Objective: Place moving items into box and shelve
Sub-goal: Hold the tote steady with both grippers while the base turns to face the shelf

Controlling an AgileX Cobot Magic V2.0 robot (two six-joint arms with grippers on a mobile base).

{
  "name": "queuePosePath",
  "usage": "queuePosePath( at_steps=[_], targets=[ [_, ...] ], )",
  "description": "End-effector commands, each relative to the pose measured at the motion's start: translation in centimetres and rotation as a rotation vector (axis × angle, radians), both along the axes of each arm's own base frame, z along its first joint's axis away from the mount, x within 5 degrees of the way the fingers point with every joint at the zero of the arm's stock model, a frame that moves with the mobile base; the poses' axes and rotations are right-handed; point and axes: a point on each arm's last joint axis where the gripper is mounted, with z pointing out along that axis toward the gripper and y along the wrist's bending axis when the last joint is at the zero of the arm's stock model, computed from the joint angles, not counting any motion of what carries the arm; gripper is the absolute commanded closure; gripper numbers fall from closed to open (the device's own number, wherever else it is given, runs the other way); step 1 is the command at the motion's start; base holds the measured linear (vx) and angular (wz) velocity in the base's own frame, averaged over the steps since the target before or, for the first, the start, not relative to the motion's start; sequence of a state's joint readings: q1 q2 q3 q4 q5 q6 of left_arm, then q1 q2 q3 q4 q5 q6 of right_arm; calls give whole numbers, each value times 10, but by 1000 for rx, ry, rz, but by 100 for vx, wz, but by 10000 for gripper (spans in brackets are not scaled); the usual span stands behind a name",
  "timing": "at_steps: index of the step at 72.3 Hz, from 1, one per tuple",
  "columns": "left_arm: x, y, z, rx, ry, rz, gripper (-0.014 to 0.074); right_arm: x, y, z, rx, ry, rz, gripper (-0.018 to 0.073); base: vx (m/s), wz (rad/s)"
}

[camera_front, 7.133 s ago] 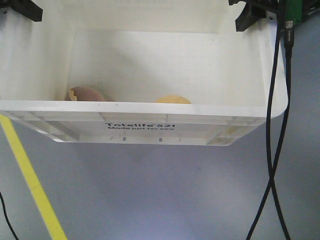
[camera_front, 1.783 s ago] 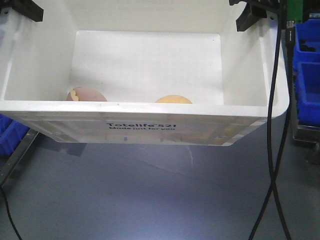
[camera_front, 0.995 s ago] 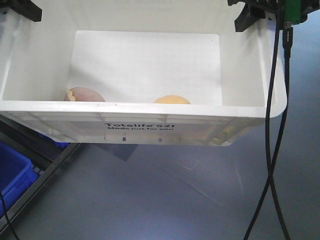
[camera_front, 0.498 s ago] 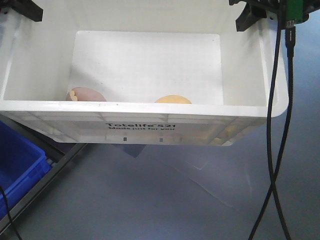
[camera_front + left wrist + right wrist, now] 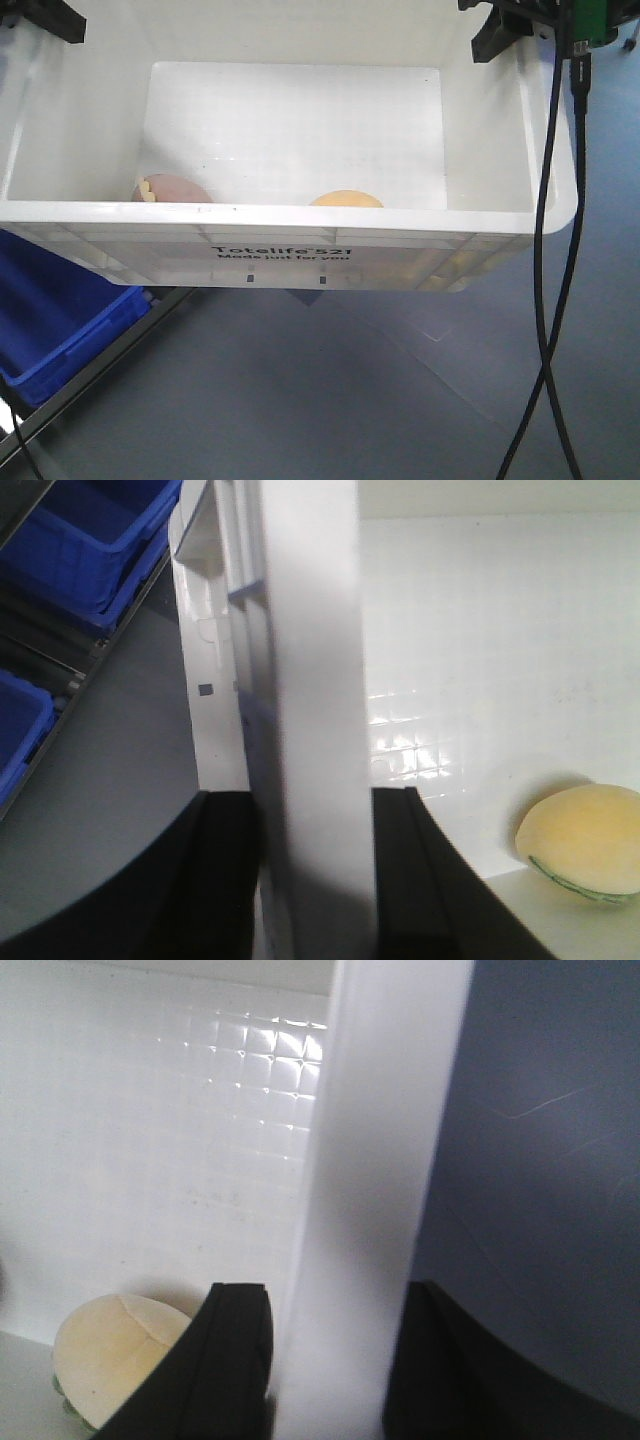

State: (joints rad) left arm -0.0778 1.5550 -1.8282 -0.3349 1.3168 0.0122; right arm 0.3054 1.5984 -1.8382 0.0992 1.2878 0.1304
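One white box [image 5: 320, 215] of smooth plastic, rectangular with a ribbed rim, holds two round soft plush toys on its bottom, well apart: pinkish-brown toy [image 5: 172, 188] and yellow-orange toy [image 5: 345, 199]. The left gripper [image 5: 310, 800] and right gripper [image 5: 335, 1295] each clamp one side wall between black fingers. One blue bin [image 5: 50, 320] is lower left

The left gripper [image 5: 315, 880] straddles one side wall of the box [image 5: 300, 215], its black fingers [image 5: 225, 880] pressed against both faces. The right gripper [image 5: 335, 1360] clamps the opposite wall likewise.
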Motion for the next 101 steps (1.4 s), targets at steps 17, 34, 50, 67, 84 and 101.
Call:
queuePosePath(
  at_steps=[17,34,50,67,84,101],
  targets=[
    [-30,-39,48,-365,-129,-176,596,-29,25,33,264,-17,141,564,-6,27],
    [-30,-39,48,-365,-129,-176,596,-29,25,33,264,-17,141,564,-5,24],
    [-30,-39,48,-365,-129,-176,596,-29,25,33,264,-17,141,564,-3,17],
    [-30,-39,48,-365,-129,-176,596,-29,25,33,264,-17,141,564,-1,19],
    [-30,-39,48,-365,-129,-176,596,-29,25,33,264,-17,141,564,0,30],
    [-30,-39,48,-365,-129,-176,596,-29,25,33,264,-17,141,564,2,36]
  ],
)
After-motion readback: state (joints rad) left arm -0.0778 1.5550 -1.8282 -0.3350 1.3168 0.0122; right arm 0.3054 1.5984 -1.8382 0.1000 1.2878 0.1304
